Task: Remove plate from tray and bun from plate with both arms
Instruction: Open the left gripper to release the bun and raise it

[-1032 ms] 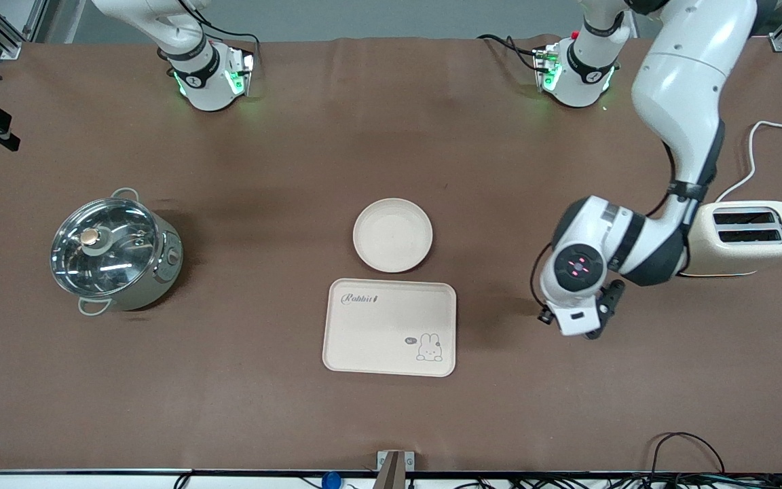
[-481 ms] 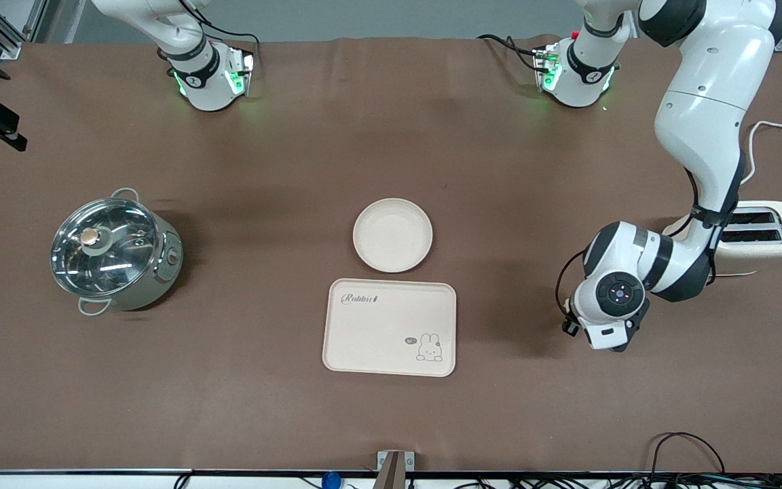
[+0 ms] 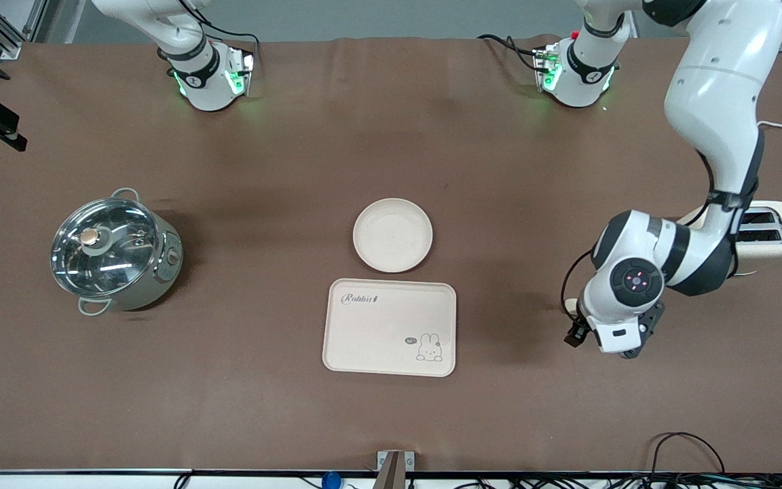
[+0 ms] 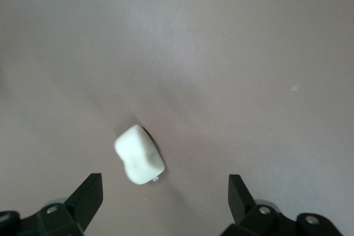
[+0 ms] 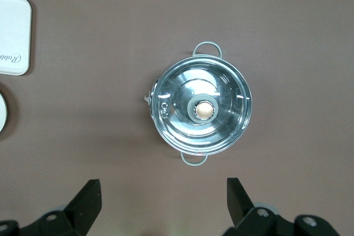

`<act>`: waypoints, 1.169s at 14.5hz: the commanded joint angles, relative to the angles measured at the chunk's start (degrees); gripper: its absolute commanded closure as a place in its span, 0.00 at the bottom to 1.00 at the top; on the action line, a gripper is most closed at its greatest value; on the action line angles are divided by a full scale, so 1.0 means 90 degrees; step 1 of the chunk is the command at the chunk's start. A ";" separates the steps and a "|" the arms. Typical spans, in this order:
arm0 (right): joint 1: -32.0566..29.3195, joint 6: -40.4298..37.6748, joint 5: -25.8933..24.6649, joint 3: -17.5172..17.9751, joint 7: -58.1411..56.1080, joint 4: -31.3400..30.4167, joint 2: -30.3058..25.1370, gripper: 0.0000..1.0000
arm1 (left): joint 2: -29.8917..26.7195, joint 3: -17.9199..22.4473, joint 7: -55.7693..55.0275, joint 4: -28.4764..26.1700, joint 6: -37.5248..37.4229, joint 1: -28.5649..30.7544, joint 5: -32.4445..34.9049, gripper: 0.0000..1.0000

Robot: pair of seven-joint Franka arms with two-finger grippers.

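Observation:
The round cream plate lies on the brown table, just farther from the front camera than the rabbit tray; its edge also shows in the right wrist view. The small white bun lies on the table toward the left arm's end; a pale bit of it peeks out beside the left wrist. My left gripper hangs low over the bun, open and empty, with the bun just ahead of its fingers. My right gripper is open and empty, high over the table, at the left edge of the front view.
A steel pot with a glass lid stands toward the right arm's end and shows from above in the right wrist view. A cream toaster stands beside the left arm's elbow. A corner of the tray shows in the right wrist view.
The left arm's hand has swung toward the toaster's end of the table, turning to point down. The plate, tray and pot have not moved.

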 commanded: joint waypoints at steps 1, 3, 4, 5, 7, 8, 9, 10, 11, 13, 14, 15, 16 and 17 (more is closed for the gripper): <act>0.0048 0.0052 -0.0041 0.0004 0.0066 -0.0193 -0.0190 0.00 | -0.0877 -0.0062 0.1409 -0.0175 -0.0435 0.0185 0.0025 0.00; 0.0048 0.0072 -0.0041 0.0004 0.0056 -0.0183 -0.0190 0.00 | -0.1404 -0.0072 0.2513 -0.0165 -0.0484 0.0410 -0.0315 0.00; 0.0048 0.0062 -0.0041 0.0004 0.0065 -0.0193 -0.0190 0.00 | -0.1658 -0.0062 0.3128 -0.0174 -0.0610 0.0536 -0.0520 0.00; 0.0048 0.0072 -0.0041 -0.0005 0.0056 -0.0193 -0.0190 0.00 | -0.1873 -0.0072 0.3791 -0.0165 -0.0862 0.0683 -0.0687 0.00; 0.0038 0.0081 -0.0041 -0.0005 0.0065 -0.0193 -0.0190 0.00 | -0.2303 -0.0072 0.4721 -0.0165 -0.1331 0.0869 -0.0912 0.00; 0.0038 0.0082 -0.0041 -0.0005 0.0056 -0.0183 -0.0190 0.00 | -0.2566 -0.0062 0.5267 -0.0165 -0.1566 0.0879 -0.1068 0.00; 0.0038 0.0082 -0.0041 -0.0005 0.0056 -0.0183 -0.0190 0.00 | -0.2791 -0.0053 0.5775 -0.0165 -0.1713 0.0957 -0.1272 0.00; 0.0038 0.0082 -0.0041 -0.0005 0.0056 -0.0183 -0.0190 0.00 | -0.3015 -0.0053 0.6331 -0.0194 -0.1821 0.1103 -0.1622 0.00; 0.0038 0.0072 -0.0041 -0.0005 0.0065 -0.0183 -0.0190 0.00 | -0.3250 0.0083 0.6927 -0.0252 -0.1890 0.1075 -0.2177 0.00; 0.0048 0.0072 -0.0041 -0.0005 0.0065 -0.0183 -0.0190 0.00 | -0.3912 0.0570 0.7439 -0.0728 -0.2027 0.0600 -0.2523 0.00; 0.0048 0.0072 -0.0041 -0.0005 0.0056 -0.0183 -0.0190 0.00 | -0.4225 0.0969 0.7508 -0.0954 -0.2056 0.0239 -0.2553 0.00; 0.0058 0.0091 -0.0041 0.0004 0.0056 -0.0183 -0.0190 0.00 | -0.4548 0.1282 0.7760 -0.1217 -0.2066 -0.0094 -0.2728 0.00; 0.0058 0.0101 -0.0041 0.0004 0.0056 -0.0174 -0.0190 0.00 | -0.4821 0.1479 0.8034 -0.1461 -0.2066 -0.0290 -0.2855 0.00; 0.0058 0.0101 -0.0041 0.0004 0.0065 -0.0183 -0.0190 0.00 | -0.5018 0.1626 0.8114 -0.1628 -0.2076 -0.0495 -0.2866 0.00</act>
